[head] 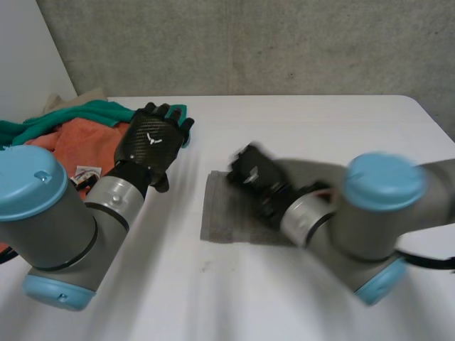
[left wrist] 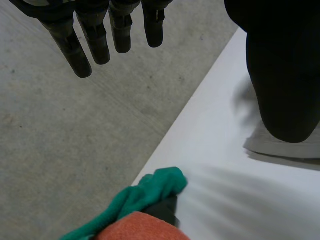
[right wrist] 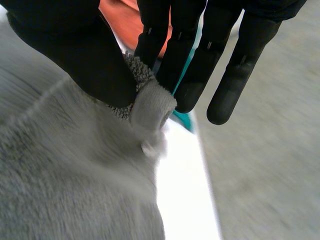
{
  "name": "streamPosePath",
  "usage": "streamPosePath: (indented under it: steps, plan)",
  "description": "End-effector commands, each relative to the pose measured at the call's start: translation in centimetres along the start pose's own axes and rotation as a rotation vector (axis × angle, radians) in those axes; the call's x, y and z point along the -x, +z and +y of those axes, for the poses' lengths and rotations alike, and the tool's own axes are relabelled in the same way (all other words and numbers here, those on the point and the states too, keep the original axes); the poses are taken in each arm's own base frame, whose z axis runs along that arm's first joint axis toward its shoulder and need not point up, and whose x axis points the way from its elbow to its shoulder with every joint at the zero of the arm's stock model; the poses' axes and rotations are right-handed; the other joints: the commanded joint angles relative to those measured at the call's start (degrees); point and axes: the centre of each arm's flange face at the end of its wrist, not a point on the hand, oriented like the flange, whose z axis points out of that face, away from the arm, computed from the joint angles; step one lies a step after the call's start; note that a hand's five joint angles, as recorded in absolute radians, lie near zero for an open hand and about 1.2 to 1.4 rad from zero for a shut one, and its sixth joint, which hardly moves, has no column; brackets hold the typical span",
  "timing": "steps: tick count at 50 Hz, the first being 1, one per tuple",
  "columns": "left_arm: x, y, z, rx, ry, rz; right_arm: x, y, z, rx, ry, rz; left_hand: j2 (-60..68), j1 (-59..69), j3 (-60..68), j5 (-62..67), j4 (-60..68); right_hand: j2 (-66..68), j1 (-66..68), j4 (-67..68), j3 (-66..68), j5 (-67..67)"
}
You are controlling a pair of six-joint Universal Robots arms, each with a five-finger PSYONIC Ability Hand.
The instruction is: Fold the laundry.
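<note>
— Where's your grey towel (head: 231,213)?
— Lying mid-table (head: 306,128), one corner pinched by your right hand (right wrist: 95,70), thumb against fingers.
— And your left hand (head: 153,142)?
— Fingers straight, holding nothing, over the green cloth (head: 92,112) beside the orange cloth (head: 82,145).

Soft, even, moderately bright light over the white table (head: 306,131)

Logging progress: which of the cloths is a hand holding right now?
The grey towel, spread mid-table; the right hand pinches its edge. The green cloth and orange cloth lie piled aside, unheld.
</note>
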Motion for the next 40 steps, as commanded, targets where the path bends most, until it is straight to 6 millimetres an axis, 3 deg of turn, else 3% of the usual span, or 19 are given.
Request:
streamPosePath:
  steps: [1, 4, 5, 8, 9, 13, 17, 23, 27, 28, 29, 32, 34, 37, 38, 39, 40]
  plan:
    - [-0.7, -0.3, 0.6, 0.019, -0.002, 0.02, 4.5, 0.8, 0.3, 0.031, -0.008, -0.118, -1.6, -0.9, -2.0, -2.8, -1.5, -0.8, 3.2, -2.1, -1.5, -0.1]
    - [-0.7, -0.3, 0.5, 0.015, -0.002, 0.02, 4.1, 0.6, 0.0, 0.041, 0.029, -0.099, -1.6, -0.9, -2.0, -2.8, -1.5, -52.5, -48.5, -53.8, -53.2, -51.9]
    - [-0.7, -0.3, 0.4, 0.014, -0.002, 0.019, 3.2, 0.2, -0.2, 0.054, 0.083, -0.07, -1.6, -0.9, -2.0, -2.8, -1.5, -57.3, -53.3, -58.6, -58.0, -56.7]
    - [-0.6, -0.2, 0.3, 0.006, 0.0, 0.017, -0.3, -0.8, 0.0, 0.083, 0.204, 0.024, -1.6, -0.9, -2.0, -2.8, -1.5, -57.3, -53.3, -58.6, -58.0, -56.7]
    - [-0.5, -0.1, 0.1, 0.002, -0.001, 0.015, -3.0, -1.7, 0.9, 0.108, 0.304, 0.101, -1.6, -0.9, -2.0, -2.8, -1.5, -57.3, -53.3, -58.6, -58.0, -56.7]
    - [-0.4, 0.1, -0.1, -0.009, -0.001, 0.009, -6.6, -4.4, 3.8, 0.193, 0.531, 0.204, -1.6, -0.9, -2.0, -2.8, -1.5, -57.3, -53.3, -58.6, -58.0, -56.7]
    - [-0.5, 0.2, -0.5, -0.029, 0.0, 0.006, -5.9, -6.5, 6.1, 0.337, 0.64, 0.171, -1.6, -0.9, -2.0, -2.8, -1.5, -57.3, -53.3, -58.6, -58.0, -56.7]
    - [-1.3, 0.1, -0.8, -0.043, 0.0, 0.025, -4.9, -8.7, 9.3, 0.516, 0.633, 0.142, -1.6, -0.9, -2.0, -2.8, -1.5, -57.3, -53.3, -58.6, -58.0, -56.7]
    - [-1.9, 0.0, -0.8, -0.043, 0.0, 0.04, -4.5, -9.4, 12.3, 0.641, 0.551, 0.138, -1.6, -0.9, -2.0, -2.8, -1.5, -25.9, -21.9, -27.2, -26.6, -25.2]
    - [-2.0, 0.0, -0.8, -0.042, -0.002, 0.043, -4.7, -9.5, 13.1, 0.683, 0.51, 0.152, -1.6, -0.9, -2.0, -2.8, -1.5, -3.0, 1.0, -4.3, -3.7, -2.3]
    - [-2.0, -0.1, -0.8, -0.041, -0.002, 0.043, -5.0, -9.5, 13.2, 0.693, 0.488, 0.168, -1.6, -0.9, -2.0, -2.8, -1.5, 9.4, 13.4, 8.1, 8.7, 10.0]
    - [-2.1, -0.1, -0.8, -0.038, -0.002, 0.045, -7.3, -8.7, 13.9, 0.69, 0.379, 0.303, -1.6, -0.9, -2.0, -2.8, -1.5, 12.7, 16.7, 11.4, 12.0, 13.3]
    - [-2.1, -0.2, -0.8, -0.037, -0.001, 0.046, -8.2, -8.2, 13.5, 0.659, 0.333, 0.354, -1.6, -0.9, -2.0, -2.8, -1.5, 12.7, 16.7, 11.4, 12.0, 13.3]
    - [-1.9, -0.3, -1.0, -0.041, -0.001, 0.041, -9.1, -6.1, 9.2, 0.513, 0.22, 0.391, -1.6, -0.9, -2.0, -2.8, -1.5, 12.7, 16.7, 11.4, 12.0, 13.3]
    - [-1.9, -0.4, -1.1, -0.044, 0.0, 0.04, -9.1, -5.6, 7.9, 0.467, 0.198, 0.384, -1.6, -0.9, -2.0, -2.8, -1.5, 12.7, 16.7, 11.4, 12.0, 13.3]
    - [-1.9, -0.4, -1.2, -0.044, 0.0, 0.037, -8.6, -4.6, 5.2, 0.379, 0.17, 0.362, -1.6, -0.9, -2.0, -2.8, -1.5, 12.7, 16.7, 11.4, 12.0, 13.3]
    - [-1.7, -0.5, -1.2, -0.046, 0.0, 0.035, -8.2, -4.2, 4.1, 0.344, 0.16, 0.344, -1.6, -0.9, -2.0, -2.8, -1.5, 12.7, 16.7, 11.4, 12.0, 13.3]
